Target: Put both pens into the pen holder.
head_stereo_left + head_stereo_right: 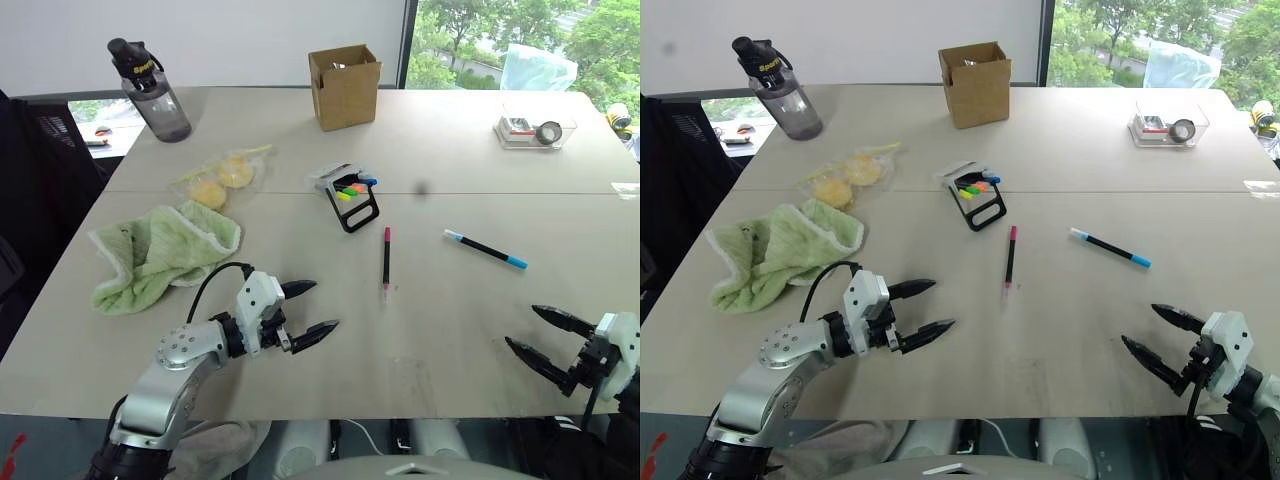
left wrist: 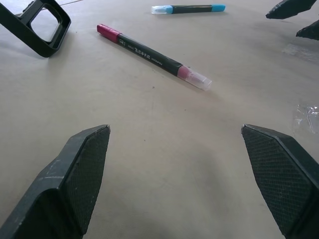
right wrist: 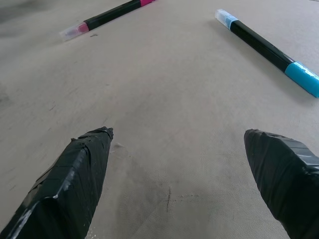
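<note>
Now the wide pale bench (image 1: 300, 350) has the small black-framed pen holder (image 1: 352, 198) near its middle. Both thin, light, hard pens, pink-ended (image 1: 386, 256) and blue-ended (image 1: 485, 248), lie nearer its front edge. Both could roll; pinch each mid-body. Left end effector (image 1: 308, 311) and right end effector (image 1: 537, 331) are spread wide, empty.

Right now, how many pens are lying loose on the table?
2: the slim black pen with magenta-pink end lies mid-table; the black pen with light blue ends lies to its right.

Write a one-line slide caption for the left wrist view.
Open left tool faces the pink-ended pen lying on the table, blue-ended pen beyond.
</note>
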Robot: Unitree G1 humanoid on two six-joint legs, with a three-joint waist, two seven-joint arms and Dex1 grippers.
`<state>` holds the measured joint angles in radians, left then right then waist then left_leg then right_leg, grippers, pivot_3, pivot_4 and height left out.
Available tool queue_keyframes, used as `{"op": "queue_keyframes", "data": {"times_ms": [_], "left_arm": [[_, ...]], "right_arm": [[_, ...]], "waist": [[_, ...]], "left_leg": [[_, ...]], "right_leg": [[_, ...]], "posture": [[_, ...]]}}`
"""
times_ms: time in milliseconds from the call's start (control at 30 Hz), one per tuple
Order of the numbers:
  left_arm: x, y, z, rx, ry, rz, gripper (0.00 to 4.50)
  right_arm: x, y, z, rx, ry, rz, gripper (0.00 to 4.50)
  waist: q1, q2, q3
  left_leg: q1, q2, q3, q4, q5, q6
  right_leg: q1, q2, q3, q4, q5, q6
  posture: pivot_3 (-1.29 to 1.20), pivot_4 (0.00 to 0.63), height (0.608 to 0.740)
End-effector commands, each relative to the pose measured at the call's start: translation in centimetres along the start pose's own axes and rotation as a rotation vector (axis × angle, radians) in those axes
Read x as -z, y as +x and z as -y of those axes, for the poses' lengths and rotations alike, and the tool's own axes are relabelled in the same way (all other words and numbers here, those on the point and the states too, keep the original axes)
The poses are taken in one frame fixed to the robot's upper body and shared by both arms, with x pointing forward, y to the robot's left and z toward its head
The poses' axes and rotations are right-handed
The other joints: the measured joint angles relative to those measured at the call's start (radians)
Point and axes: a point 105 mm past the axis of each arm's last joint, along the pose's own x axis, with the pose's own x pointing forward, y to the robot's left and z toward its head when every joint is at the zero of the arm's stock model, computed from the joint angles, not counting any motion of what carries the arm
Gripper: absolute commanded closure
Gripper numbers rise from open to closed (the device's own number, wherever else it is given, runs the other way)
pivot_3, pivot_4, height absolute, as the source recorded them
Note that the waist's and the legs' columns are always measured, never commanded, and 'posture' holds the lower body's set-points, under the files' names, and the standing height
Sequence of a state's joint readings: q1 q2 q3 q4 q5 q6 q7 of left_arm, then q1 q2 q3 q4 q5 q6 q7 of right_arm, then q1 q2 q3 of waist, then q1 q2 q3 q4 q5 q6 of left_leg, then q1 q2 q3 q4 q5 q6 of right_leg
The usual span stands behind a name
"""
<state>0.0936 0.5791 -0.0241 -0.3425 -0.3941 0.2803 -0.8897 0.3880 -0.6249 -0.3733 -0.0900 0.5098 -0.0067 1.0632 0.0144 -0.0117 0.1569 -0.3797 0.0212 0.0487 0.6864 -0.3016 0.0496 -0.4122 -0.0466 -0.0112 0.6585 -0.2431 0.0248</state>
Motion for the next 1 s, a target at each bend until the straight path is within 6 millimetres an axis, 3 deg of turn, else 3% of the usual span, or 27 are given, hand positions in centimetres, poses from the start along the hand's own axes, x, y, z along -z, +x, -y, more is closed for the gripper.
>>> {"op": "queue_keyframes", "data": {"times_ms": [33,667,833,1000], "left_arm": [[-0.5,-0.2,-0.3,-0.001,0.028,0.010,0.10],[-1.1,-0.6,-0.8,0.002,0.030,0.014,0.10],[-3.1,-0.7,-1.9,0.040,0.025,0.071,0.10],[-6.2,-0.7,-2.6,0.133,0.038,0.140,0.10]], "right_arm": [[-1.4,-0.1,0.3,0.017,-0.042,0.028,0.00],[-2.6,1.0,0.5,0.042,-0.049,0.064,0.00],[-4.8,1.7,1.9,0.092,-0.052,0.162,0.00],[-4.8,3.3,3.6,0.104,-0.102,0.114,0.00]], "waist": [[0.000,0.000,0.000],[0.000,0.000,0.000],[0.000,0.000,0.000],[-0.001,-0.001,0.000]], "left_leg": [[0.000,0.000,0.000,0.000,0.000,0.000],[0.000,0.000,0.000,0.000,0.000,0.000],[0.000,0.000,0.000,0.000,0.000,0.000],[0.000,0.000,0.000,0.000,0.000,0.000]], "right_leg": [[0.000,0.000,0.000,0.000,0.000,0.000],[0.000,0.000,0.000,0.000,0.000,0.000],[0.000,0.000,0.000,0.000,0.000,0.000],[0.000,0.002,0.000,0.000,0.002,0.003]], "posture": [[0.00,0.150,0.736],[0.00,0.150,0.736],[0.00,0.150,0.736],[0.00,0.150,0.736]]}}
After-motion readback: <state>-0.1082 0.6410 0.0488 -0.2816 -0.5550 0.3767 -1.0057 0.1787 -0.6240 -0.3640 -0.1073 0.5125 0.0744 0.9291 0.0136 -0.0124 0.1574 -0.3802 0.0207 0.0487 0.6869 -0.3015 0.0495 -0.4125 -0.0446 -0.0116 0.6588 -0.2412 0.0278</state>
